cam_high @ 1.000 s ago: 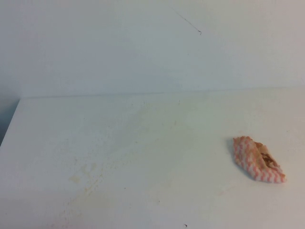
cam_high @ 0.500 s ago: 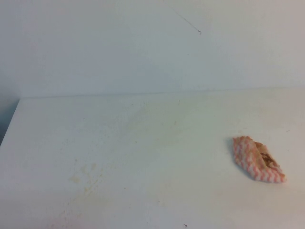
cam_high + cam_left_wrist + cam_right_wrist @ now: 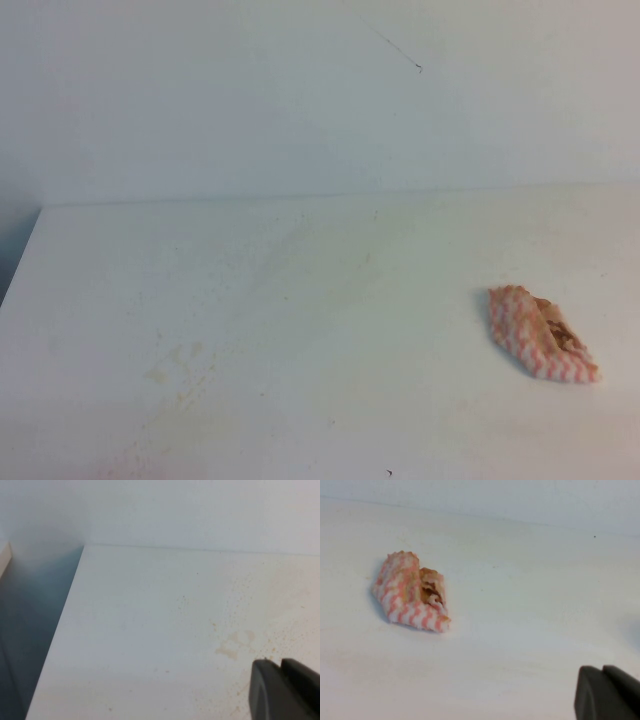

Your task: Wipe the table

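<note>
rag (image 3: 543, 333): crumpled, pink-white, lower right of the high view, lying on the bench (image 3: 300, 300)
right tool (image 3: 603, 680): pinched closed, empty, off to one side of the rag, not touching
left tool (image 3: 280, 675): closed too, empty, over the bench by some brownish stains (image 3: 234, 645)

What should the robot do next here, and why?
Probably open the right gripper and reach toward the crumpled cloth: its jaws are shut short of the cloth, which lies loose on the table. Brownish stains show near the left gripper, also shut, over the table's left side.
</note>
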Tool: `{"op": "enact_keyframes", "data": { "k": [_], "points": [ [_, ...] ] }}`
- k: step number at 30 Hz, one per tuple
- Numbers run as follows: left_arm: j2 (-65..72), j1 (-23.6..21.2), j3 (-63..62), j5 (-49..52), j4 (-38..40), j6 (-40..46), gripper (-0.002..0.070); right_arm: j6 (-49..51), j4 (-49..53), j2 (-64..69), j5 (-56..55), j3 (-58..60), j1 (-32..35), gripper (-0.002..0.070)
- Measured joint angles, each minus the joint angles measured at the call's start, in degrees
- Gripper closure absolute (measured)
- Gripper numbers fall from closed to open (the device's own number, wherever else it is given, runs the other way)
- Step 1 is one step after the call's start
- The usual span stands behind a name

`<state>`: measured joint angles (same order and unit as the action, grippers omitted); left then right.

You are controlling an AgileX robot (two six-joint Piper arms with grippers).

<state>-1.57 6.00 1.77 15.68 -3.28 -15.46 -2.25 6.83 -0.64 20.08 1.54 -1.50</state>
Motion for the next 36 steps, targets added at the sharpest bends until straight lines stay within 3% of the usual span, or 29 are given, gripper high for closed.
{"op": "enact_keyframes", "data": {
  "k": [29, 36],
  "points": [
    [-0.1, 0.0, 0.0, 0.0, 0.0, 0.0, 0.0675, 0.8, 0.4, 0.0, 0.0, 0.0, 0.0, 0.0678],
    [-0.1, -3.3, 0.0, 0.1, 0.0, 0.0, 0.0675, 0.8, 0.4, 0.0, 0.0, 0.0, 0.0, 0.0678]
  ]
}}
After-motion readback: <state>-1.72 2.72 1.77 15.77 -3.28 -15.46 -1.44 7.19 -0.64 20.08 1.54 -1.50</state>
